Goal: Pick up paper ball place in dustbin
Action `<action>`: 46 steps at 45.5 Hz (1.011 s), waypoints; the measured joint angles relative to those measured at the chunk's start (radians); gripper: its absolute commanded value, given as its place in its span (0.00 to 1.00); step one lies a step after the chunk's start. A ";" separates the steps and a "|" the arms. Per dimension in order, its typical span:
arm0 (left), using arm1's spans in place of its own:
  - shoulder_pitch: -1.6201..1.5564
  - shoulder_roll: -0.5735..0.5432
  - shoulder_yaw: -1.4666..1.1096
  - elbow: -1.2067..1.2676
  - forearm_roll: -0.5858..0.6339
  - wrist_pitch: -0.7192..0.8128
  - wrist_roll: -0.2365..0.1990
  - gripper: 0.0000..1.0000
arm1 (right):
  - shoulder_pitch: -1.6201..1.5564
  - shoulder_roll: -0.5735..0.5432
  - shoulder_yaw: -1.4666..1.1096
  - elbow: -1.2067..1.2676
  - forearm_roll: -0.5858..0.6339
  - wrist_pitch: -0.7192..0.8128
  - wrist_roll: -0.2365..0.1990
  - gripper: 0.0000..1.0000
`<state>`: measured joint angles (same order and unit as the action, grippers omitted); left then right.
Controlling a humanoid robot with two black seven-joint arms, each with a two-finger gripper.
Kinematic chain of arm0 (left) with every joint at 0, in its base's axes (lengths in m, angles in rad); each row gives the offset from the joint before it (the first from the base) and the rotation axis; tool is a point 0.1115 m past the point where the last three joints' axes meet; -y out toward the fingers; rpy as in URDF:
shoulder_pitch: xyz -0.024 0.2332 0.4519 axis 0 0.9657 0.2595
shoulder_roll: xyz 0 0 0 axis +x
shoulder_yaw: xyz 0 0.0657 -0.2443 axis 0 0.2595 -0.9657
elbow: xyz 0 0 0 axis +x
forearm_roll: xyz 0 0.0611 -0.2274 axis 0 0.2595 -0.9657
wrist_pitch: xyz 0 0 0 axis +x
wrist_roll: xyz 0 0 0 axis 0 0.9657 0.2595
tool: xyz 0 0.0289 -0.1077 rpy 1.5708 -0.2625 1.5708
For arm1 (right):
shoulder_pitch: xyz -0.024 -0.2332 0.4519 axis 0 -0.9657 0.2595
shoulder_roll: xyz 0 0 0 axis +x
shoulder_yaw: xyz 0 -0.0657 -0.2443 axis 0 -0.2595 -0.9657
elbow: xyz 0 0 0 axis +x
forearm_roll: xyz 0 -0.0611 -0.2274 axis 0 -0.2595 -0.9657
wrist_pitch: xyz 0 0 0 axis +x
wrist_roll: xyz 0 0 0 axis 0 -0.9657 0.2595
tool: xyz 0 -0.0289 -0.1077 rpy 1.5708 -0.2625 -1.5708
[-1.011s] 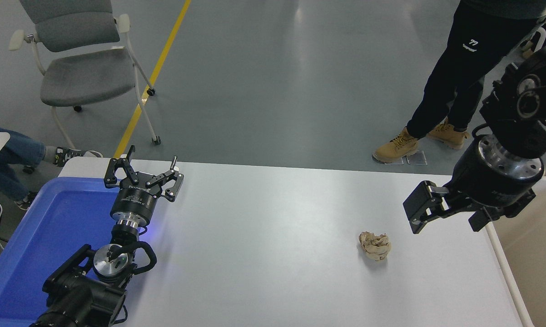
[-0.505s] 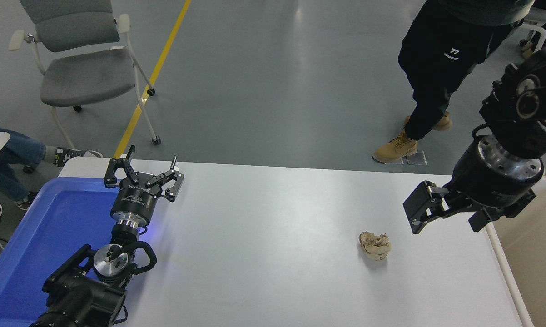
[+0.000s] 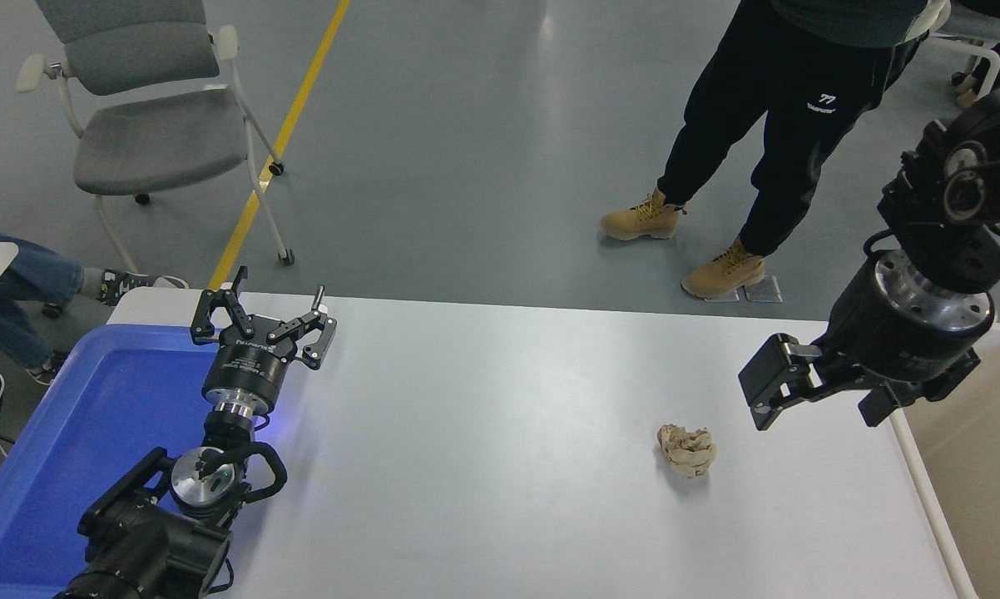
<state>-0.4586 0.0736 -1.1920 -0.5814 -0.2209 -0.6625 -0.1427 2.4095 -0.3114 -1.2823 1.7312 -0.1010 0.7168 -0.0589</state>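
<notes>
Jaws on the right gripper (image 3: pixel 824 399) stand apart with nothing between them, hanging above the table near its right edge. Below them and off to their left sits the small crumpled beige-tan paper ball (image 3: pixel 687 450), resting free on the white table (image 3: pixel 500 449), touching nothing. It's a lumpy wad, no real long axis to line up on. The right arm is clearly the nearer one, so my call: it needs to drop and slide left to straddle the ball. Just right of the table edge is the large cream-beige plastic dustbin (image 3: pixel 978 466), close beside that gripper. Far across, the left gripper (image 3: pixel 263 320) is parked with fingers spread, over the bright blue shallow tray (image 3: pixel 67 433).
</notes>
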 measured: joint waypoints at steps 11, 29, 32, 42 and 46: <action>0.000 0.000 0.000 0.000 0.000 0.000 0.000 0.99 | -0.003 0.000 -0.001 -0.001 0.001 0.000 0.000 1.00; 0.000 0.000 0.000 0.000 0.000 0.000 0.000 0.99 | -0.007 -0.003 -0.002 -0.003 0.001 -0.001 -0.001 1.00; 0.000 0.000 0.000 0.000 0.000 0.000 0.000 0.99 | -0.011 -0.007 -0.001 -0.008 0.001 -0.006 -0.001 1.00; 0.000 0.000 0.000 0.000 0.000 0.000 0.000 0.99 | -0.080 -0.028 0.009 -0.042 -0.010 -0.060 -0.001 1.00; 0.000 0.000 0.001 0.000 0.000 -0.001 0.000 0.99 | -0.137 -0.034 0.016 -0.068 -0.014 -0.105 -0.001 1.00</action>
<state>-0.4587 0.0736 -1.1914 -0.5814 -0.2209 -0.6636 -0.1427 2.2720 -0.3453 -1.2662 1.6630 -0.1145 0.6115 -0.0599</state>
